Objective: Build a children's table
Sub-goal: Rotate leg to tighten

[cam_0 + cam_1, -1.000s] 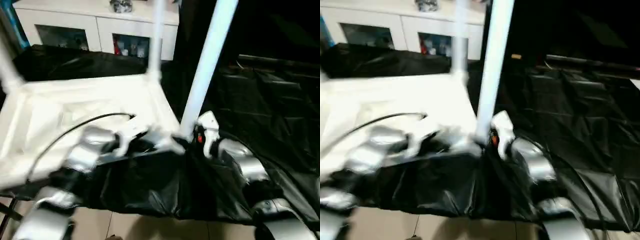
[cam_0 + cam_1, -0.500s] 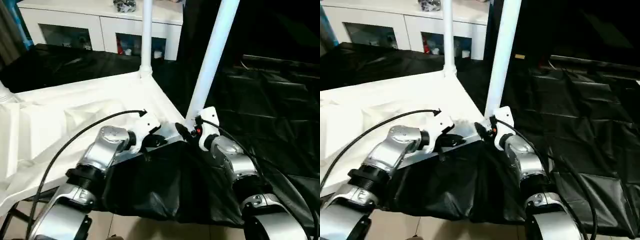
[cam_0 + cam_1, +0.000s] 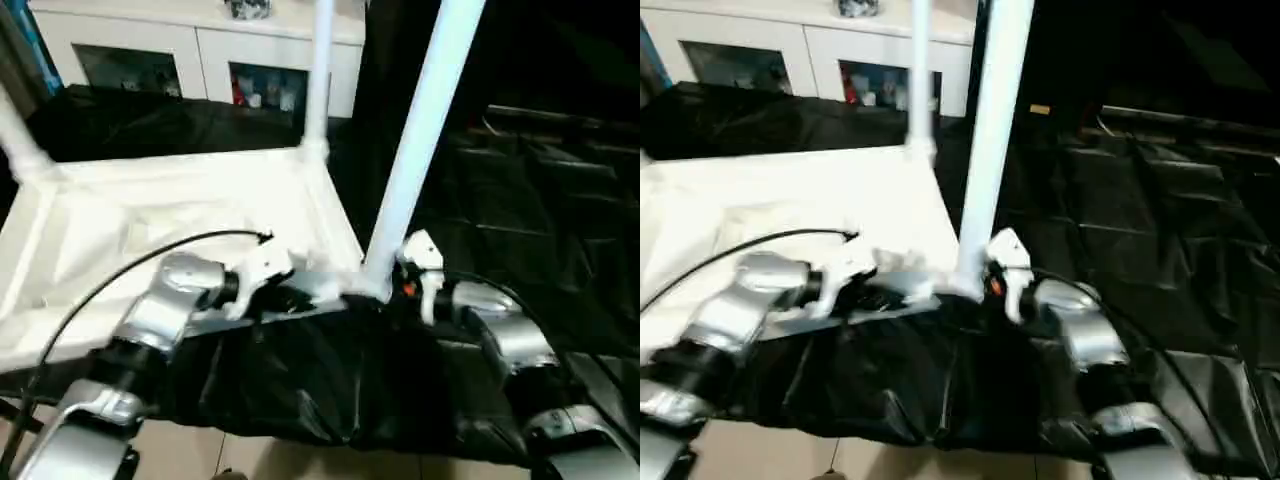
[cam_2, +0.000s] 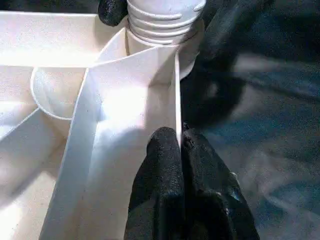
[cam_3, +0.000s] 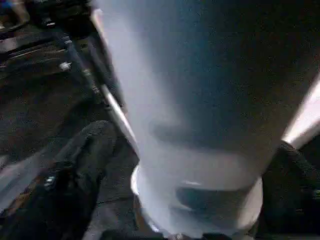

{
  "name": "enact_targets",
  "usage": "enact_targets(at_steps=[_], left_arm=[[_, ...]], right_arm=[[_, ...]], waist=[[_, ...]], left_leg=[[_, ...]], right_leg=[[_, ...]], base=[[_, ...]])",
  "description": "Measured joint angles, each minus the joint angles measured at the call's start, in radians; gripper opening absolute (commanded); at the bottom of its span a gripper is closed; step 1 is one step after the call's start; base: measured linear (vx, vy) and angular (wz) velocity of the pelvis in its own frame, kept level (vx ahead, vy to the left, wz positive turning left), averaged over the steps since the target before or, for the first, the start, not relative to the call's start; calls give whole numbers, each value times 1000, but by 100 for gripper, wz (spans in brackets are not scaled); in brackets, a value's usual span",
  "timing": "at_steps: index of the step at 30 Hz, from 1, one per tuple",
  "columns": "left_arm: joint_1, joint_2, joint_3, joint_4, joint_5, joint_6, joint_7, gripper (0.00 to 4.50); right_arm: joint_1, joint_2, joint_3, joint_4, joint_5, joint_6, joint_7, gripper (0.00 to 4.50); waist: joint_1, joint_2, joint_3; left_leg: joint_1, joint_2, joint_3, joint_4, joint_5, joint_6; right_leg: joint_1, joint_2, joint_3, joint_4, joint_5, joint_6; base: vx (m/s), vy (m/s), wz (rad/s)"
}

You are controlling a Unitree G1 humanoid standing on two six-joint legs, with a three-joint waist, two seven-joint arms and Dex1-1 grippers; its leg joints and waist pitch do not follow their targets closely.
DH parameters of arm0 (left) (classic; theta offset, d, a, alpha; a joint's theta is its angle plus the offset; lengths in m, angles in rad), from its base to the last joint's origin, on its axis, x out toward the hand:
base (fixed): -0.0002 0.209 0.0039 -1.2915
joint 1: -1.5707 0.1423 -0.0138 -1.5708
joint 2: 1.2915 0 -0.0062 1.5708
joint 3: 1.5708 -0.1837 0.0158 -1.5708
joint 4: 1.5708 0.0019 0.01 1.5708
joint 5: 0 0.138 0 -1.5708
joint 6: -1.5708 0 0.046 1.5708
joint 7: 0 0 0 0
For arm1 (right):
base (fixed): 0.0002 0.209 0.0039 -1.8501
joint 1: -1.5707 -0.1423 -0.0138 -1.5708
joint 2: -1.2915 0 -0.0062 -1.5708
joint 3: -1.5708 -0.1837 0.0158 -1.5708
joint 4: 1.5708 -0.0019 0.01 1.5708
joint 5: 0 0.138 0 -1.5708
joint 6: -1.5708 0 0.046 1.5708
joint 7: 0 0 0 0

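Black left gripper (image 4: 181, 150) fingers pressed together, pinching thin upright rim wall of white plastic rectangular tabletop (image 3: 180, 210) lying ribbed side up; just beyond fingertips, threaded corner socket holding white round tube leg (image 3: 425, 130); black right gripper (image 5: 190, 170) fingers (image 5: 82, 165) spread apart either side of that leg's base, contact unclear; second leg (image 3: 320, 70) upright at far corner; black plastic sheet (image 3: 520, 220) beneath; white glass-door cabinet (image 3: 200, 60) behind.
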Motion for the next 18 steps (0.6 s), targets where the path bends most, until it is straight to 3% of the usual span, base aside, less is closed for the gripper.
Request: enact_targets(at_steps=[12, 15, 18], left_arm=[[27, 48, -5, -32, -27, -11, -72, 0], [26, 42, 3, -29, -22, 9, -33, 0], [1, -8, 17, 11, 14, 41, 69, 0]], right_arm=[[13, -9, 37, -37, 8, 19, 77, 295], [16, 20, 18, -28, -1, 19, -2, 289], [-4, 95, -41, 37, -18, 3, -215, 282]], waist=[[8, 0, 0], [4, -1, 0], [-7, -1, -1]], left_leg=[[0, 0, 0, 0, 0, 0], [1, 0, 0, 0, -1, -2], [4, 0, 0, 2, -1, -8]], right_leg=[[-1, 0, 0, 0, 0, 0], [0, 0, 0, 2, 0, 0], [2, 0, 1, 3, 1, -1]], base=[[0, 0, 0], [0, 0, 0], [0, 0, 0]])
